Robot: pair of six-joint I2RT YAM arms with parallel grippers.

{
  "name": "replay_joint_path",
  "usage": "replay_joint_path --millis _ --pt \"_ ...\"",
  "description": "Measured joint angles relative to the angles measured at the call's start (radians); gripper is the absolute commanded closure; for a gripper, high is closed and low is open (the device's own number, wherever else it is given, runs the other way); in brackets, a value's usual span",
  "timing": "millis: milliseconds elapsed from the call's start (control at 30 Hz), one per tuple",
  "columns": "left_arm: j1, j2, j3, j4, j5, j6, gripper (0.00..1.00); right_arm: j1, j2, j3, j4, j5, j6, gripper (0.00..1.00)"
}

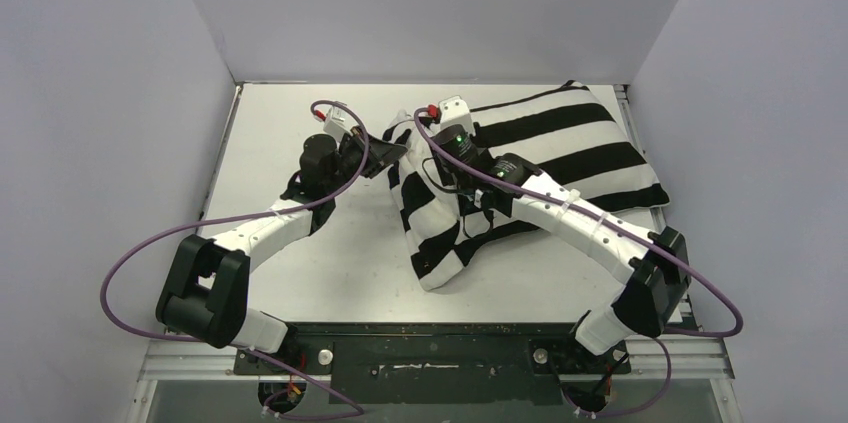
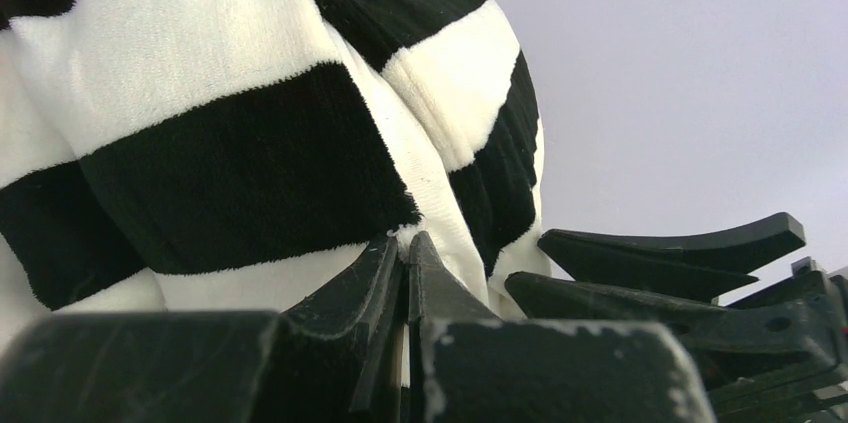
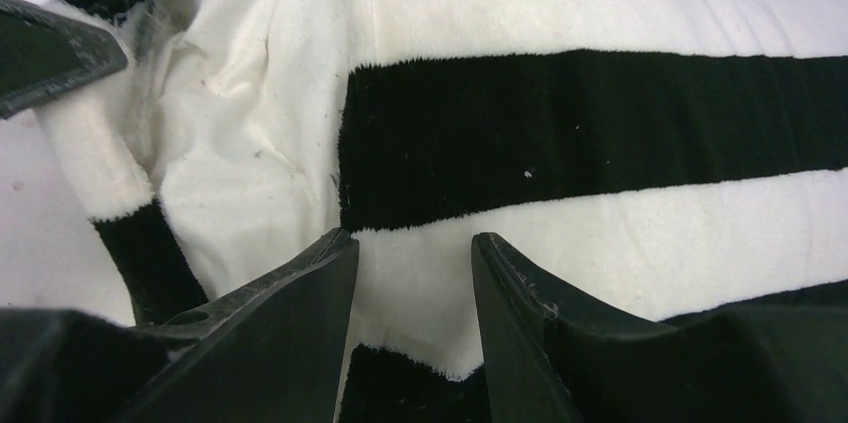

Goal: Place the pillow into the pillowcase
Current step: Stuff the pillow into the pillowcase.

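Note:
The black-and-white striped pillowcase (image 1: 560,143) lies bulging at the table's centre and right, with loose folds towards the front. My left gripper (image 1: 392,151) is shut on its edge, and the hem is pinched between the tips (image 2: 408,243). My right gripper (image 1: 432,165) hovers right beside it, with jaws apart over a white stripe (image 3: 412,238) and nothing pinched. A patch of the pillow's plain off-white fabric (image 3: 250,143) shows at the pillowcase mouth. The rest of the pillow is hidden inside the pillowcase (image 3: 600,123).
Pale walls enclose the white table (image 1: 300,263) on the left, back and right. Purple cables (image 1: 150,253) loop from both arms. The right arm's forearm (image 1: 570,213) lies across the pillowcase's front part. The left gripper's finger (image 3: 50,53) shows at the mouth.

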Motion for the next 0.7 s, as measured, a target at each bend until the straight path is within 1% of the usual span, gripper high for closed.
replay_joint_path --millis 300,500,533,600,700 --pt "0.000 0.000 0.000 0.000 -0.005 0.000 1.00 0.000 0.030 0.000 -0.028 -0.014 -0.023 0.49" --pt "0.000 0.000 0.000 0.000 -0.008 0.000 1.00 0.007 0.056 0.005 -0.035 -0.027 -0.027 0.49" --pt "0.000 0.000 0.000 -0.001 -0.009 0.000 1.00 0.010 0.058 0.008 -0.040 -0.026 -0.028 0.51" --pt "0.000 0.000 0.000 0.000 -0.010 0.000 1.00 0.020 0.064 0.020 -0.050 -0.015 -0.031 0.59" --pt "0.000 0.000 0.000 0.000 -0.010 0.000 1.00 0.027 0.073 0.026 -0.061 0.014 -0.035 0.81"
